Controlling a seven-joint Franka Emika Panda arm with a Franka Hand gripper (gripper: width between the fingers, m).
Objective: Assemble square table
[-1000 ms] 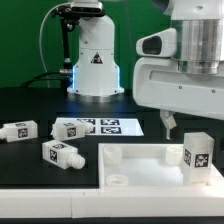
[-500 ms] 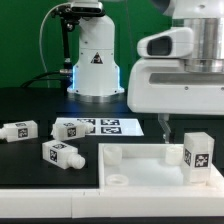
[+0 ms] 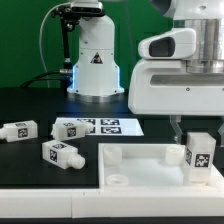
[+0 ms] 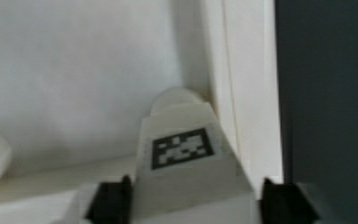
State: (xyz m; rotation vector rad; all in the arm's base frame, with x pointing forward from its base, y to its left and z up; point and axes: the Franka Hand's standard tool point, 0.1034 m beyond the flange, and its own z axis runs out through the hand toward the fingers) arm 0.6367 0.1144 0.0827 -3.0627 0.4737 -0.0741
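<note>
Entry, single moment. Your gripper (image 4: 195,202) hung over the end of the square top (image 3: 140,158) on the exterior view's right, pointing straight down. It straddled one upright leg (image 3: 199,153).

- Grip: in the wrist view the two fingers (image 4: 108,200) sat hard by either flank of that leg, and you could see no gap on either side. Whether the pads actually pressed the plastic I could not tell, so neither a clamped hold nor a free hand is entered here.
- Exterior view: both fingers showed, one on either side of the leg.
- Leg: it stood on end inside the raised rim, its tag facing the exterior camera. In the wrist view it stood close against the rim wall, with a second tag on the face turned to the camera.
- Top: it lay flat on the black table (image 3: 30,105), hollow side up. One round corner socket (image 3: 118,180) was visible at the near corner on the exterior view's left.
- Three loose legs lay on their sides on the table, well apart from the top's far end: one (image 3: 20,131) far out on the exterior view's left, one (image 3: 72,128) touching the marker board (image 3: 118,126), and one (image 3: 60,153) near the top's corner.
- The white robot base (image 3: 95,60) stood behind the marker board.
</note>
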